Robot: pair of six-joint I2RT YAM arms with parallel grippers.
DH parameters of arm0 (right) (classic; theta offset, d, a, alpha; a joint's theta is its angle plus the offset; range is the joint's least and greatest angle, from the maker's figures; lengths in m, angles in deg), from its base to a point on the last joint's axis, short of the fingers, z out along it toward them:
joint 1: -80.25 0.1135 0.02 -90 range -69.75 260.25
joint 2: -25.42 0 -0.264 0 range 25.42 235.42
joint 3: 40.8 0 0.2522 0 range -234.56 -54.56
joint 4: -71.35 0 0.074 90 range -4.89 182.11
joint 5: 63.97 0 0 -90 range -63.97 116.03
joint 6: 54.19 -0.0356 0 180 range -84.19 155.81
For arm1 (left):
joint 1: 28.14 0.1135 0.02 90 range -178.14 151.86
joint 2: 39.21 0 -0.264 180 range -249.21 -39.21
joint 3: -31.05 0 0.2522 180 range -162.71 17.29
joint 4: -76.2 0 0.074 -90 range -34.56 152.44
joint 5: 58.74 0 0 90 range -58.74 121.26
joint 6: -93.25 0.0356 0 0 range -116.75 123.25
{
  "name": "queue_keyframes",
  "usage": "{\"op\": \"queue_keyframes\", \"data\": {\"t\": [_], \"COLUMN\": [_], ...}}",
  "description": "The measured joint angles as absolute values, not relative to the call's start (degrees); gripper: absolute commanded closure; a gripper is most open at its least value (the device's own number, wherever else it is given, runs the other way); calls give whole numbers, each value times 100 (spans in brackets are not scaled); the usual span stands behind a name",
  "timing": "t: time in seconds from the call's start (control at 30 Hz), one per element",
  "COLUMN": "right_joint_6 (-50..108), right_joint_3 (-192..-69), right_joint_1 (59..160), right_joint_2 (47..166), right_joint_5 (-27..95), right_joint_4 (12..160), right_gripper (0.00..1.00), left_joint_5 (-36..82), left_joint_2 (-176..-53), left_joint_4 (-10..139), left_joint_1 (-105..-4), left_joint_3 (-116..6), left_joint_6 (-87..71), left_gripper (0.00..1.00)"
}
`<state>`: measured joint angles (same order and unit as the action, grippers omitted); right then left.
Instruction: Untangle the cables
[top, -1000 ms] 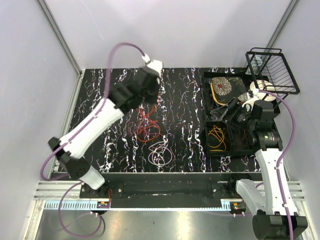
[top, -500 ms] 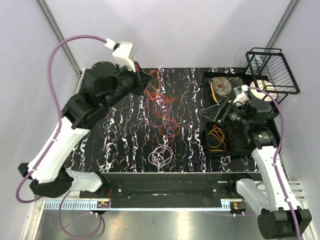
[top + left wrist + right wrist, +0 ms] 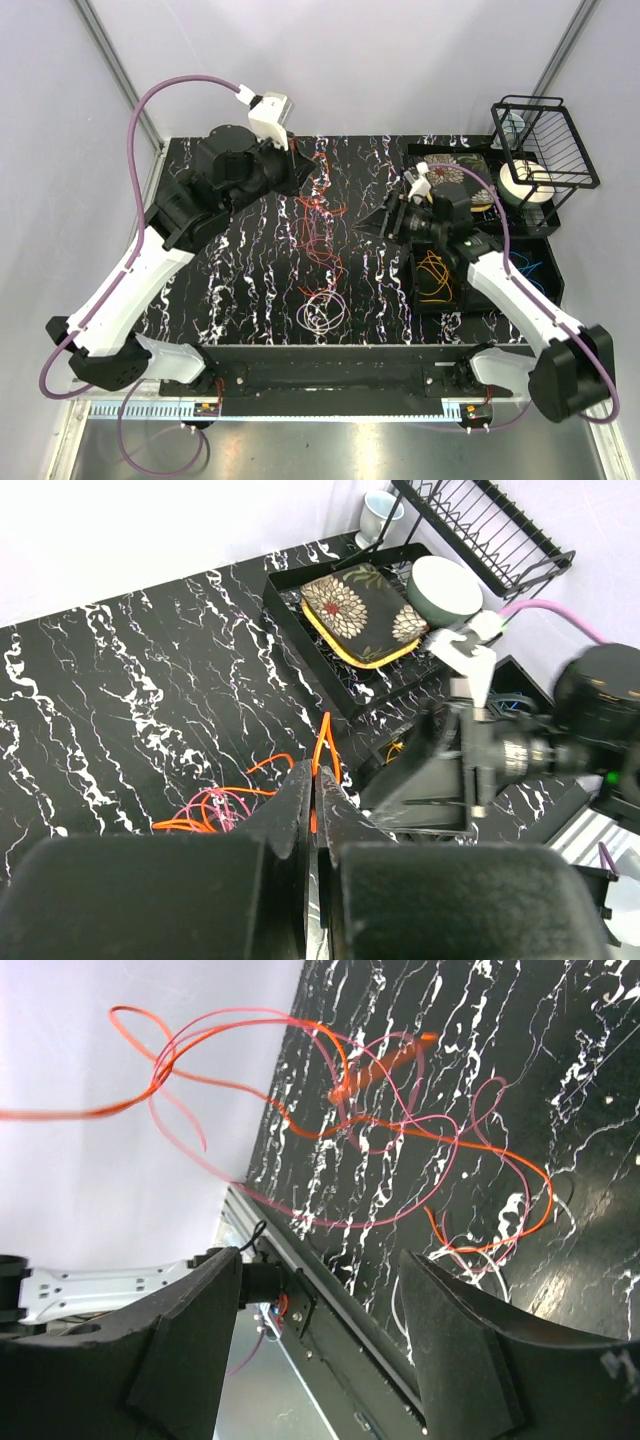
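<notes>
My left gripper [image 3: 303, 168] is raised over the back of the table and is shut on an orange cable [image 3: 326, 742], which runs up between its closed jaws [image 3: 316, 780]. A tangle of orange and pink cables [image 3: 320, 228] hangs from that grip down to the marble table [image 3: 240, 270]. In the right wrist view the tangle [image 3: 400, 1120] is stretched in the air above the table. A pale purple cable coil [image 3: 322, 312] lies apart near the front edge. My right gripper [image 3: 372, 226] points left at the tangle, open with nothing between its fingers [image 3: 325, 1310].
At the right stand a black tray with a floral cloth [image 3: 445, 172] and black bins, one holding an orange cable coil [image 3: 433, 275] and one a blue cable [image 3: 520, 275]. A wire rack [image 3: 545, 135] and a white bowl [image 3: 527, 183] sit at the back right.
My left arm has lifted the tangle off the table and drawn it back. My right arm has swung left, out from over the bins, toward the hanging cables.
</notes>
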<state>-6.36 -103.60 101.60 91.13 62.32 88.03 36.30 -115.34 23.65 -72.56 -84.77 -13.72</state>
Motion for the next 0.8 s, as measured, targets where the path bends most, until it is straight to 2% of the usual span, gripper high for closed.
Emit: {"op": "queue_keyframes", "data": {"t": [0.17, 0.5, 0.8], "right_joint_6": [-483, 177, 959], "right_joint_3": [-10802, -11770, -11894], "right_joint_1": [10417, 10625, 10651], "right_joint_2": [9734, 10237, 10427], "right_joint_5": [6014, 5854, 6088], "right_joint_4": [8748, 8829, 8960], "right_gripper": [27, 23, 22], "left_joint_5": [3613, 3350, 1936], "left_joint_2": [-11491, -11491, -11489], "left_joint_4": [2374, 2402, 2308], "left_joint_1": [-7256, -7256, -7234], "left_joint_3": [-8333, -8247, -8357], "left_joint_6": [-1370, -1297, -865], "left_gripper": [100, 100, 100]}}
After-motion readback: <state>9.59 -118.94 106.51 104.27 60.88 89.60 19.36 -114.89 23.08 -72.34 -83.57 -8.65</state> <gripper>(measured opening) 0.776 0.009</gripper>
